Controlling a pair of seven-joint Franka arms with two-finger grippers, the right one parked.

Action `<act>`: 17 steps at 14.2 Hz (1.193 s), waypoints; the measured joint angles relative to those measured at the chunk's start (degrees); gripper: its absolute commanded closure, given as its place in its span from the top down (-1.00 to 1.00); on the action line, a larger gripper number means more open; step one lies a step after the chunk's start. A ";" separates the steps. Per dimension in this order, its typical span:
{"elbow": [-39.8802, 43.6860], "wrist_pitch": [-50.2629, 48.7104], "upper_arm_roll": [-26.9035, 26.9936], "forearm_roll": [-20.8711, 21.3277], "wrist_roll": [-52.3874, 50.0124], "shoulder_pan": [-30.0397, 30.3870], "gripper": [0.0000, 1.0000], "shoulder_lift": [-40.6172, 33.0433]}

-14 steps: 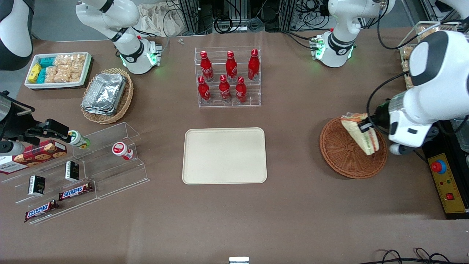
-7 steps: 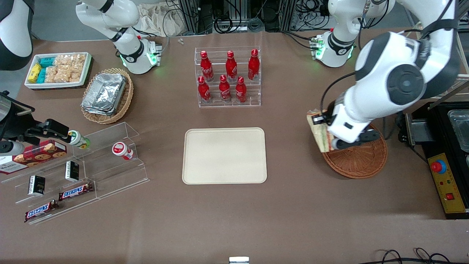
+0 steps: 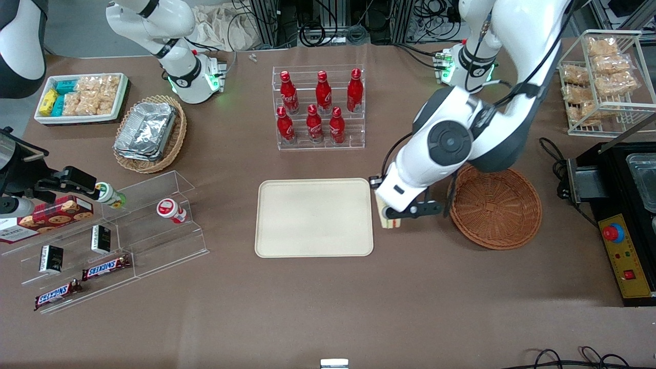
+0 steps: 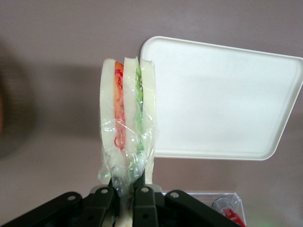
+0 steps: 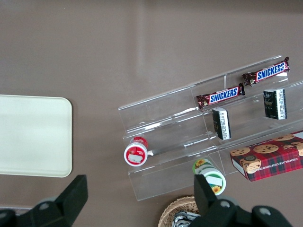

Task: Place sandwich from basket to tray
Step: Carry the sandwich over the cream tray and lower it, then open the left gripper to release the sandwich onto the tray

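One brown-covered bench (image 3: 328, 302) carries everything; flat cream-beige rectangular tray (image 3: 313, 217) at its middle, bare; round reddish-brown woven wicker basket (image 3: 494, 206) toward working arm's end, nothing in it; gripper (image 3: 389, 218) hangs above bench between tray and basket, just beside tray's edge, clenched on plastic-wrapped triangular white-bread sandwich (image 4: 128, 124) with orange, red, green filling layers, held on edge off bench

6 red cola bottles (image 3: 315, 107), 2 Snickers bars (image 3: 105, 267), 2 small dark boxes (image 3: 100, 239), 2 wicker baskets (image 3: 495, 206), 1 sandwich (image 4: 128, 125), 1 tray (image 3: 313, 217), 1 cookie box (image 3: 48, 216), 2 end effectors (image 4: 126, 196).
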 measured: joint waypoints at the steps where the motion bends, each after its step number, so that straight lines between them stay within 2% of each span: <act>1: -0.01 2.00 0.00 0.04 -0.20 -0.73 -1.00 1.68; 5: -0.05 9.46 0.00 0.44 -2.43 -3.12 -1.00 8.10; 11: -0.06 14.45 0.08 3.06 -2.95 -4.57 -1.00 15.28; 12: -0.04 14.62 0.11 3.12 -2.93 -4.57 -0.83 15.83; 13: 0.00 14.64 0.14 3.15 -2.91 -4.56 0.40 16.05; 14: 0.03 14.64 0.15 3.19 -2.91 -4.56 0.99 16.06; 17: 0.69 13.47 0.15 3.23 -2.92 -4.52 1.00 15.95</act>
